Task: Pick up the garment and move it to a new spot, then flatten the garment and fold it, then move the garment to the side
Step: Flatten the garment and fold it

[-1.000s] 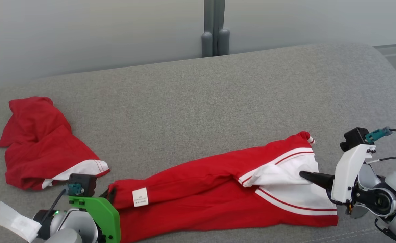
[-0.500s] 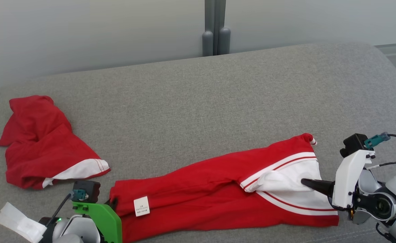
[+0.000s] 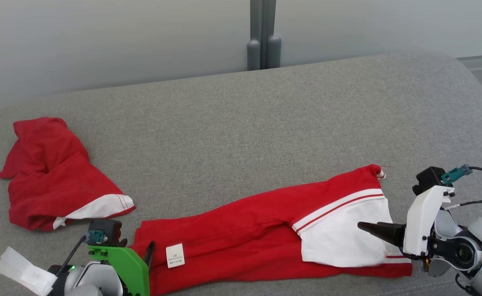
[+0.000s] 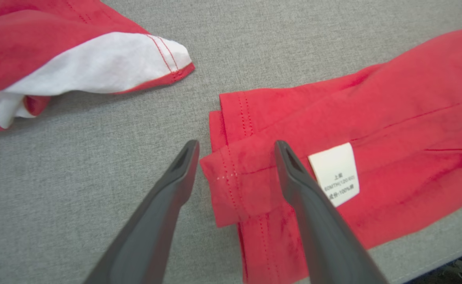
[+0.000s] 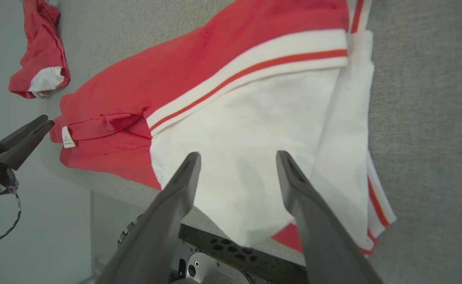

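The garment point(image 3: 245, 222), red with a white striped panel, lies stretched in a long folded band near the front edge of the grey cushion point(image 3: 241, 123). My left gripper point(image 4: 235, 144) stands open over its left hem point(image 4: 231, 173), beside the white label point(image 4: 335, 173). A corner of that hem lies loose between the fingers. My right gripper point(image 5: 237, 154) is open above the white panel point(image 5: 246, 130) at the garment's right end, holding nothing. In the head view the left gripper point(image 3: 148, 250) sits at the lower left and the right gripper point(image 3: 364, 227) at the lower right.
A second red and white garment point(image 3: 47, 176) lies crumpled at the cushion's left. The cushion's front edge point(image 5: 136, 193) runs just under the folded band. A grey post point(image 3: 261, 37) stands behind the cushion against the pale wall.
Both grippers have opened and let go of the garment. The raised white flap at the right end has dropped flat over the striped edge.
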Tool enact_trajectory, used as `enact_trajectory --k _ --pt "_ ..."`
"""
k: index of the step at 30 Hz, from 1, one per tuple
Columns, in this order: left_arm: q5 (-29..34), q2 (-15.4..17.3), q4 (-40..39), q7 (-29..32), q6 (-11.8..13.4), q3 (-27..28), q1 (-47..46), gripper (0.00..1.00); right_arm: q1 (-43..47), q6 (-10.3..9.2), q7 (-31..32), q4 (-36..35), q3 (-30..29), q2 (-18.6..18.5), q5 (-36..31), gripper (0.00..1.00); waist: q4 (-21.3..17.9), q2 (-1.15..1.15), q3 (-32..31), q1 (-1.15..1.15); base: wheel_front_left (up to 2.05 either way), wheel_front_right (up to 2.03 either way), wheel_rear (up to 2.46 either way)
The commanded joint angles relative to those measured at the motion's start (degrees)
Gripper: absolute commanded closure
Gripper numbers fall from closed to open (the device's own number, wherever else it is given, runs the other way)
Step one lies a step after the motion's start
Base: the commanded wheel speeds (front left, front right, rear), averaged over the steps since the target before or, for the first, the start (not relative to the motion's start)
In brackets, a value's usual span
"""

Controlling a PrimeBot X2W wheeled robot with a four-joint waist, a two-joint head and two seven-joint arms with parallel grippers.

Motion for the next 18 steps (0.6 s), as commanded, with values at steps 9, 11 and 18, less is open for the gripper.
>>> enact_trajectory --k 9,11,18 --pt "-0.6 0.6 -0.8 0.0 0.7 0.0 1.2 0.0 2.1 0.01 0.1 -0.7 -1.6 0.3 -1.0 0.0 -0.1 0.0 -1.0 0.0 0.0 0.0 0.0" --pt "-0.6 0.7 -1.0 -0.1 0.8 0.0 1.4 0.0 2.4 0.01 0.0 -0.9 -2.0 0.3 -1.2 0.0 -0.1 0.0 -1.2 0.0 0.0 0.0 0.0" --pt "-0.5 0.9 -2.0 -0.8 1.4 0.2 1.6 0.0 2.9 0.0 -0.6 -1.6 -3.3 0.4 -2.3 0.0 -0.1 0.0 -1.5 0.0 0.0 0.0 0.0"
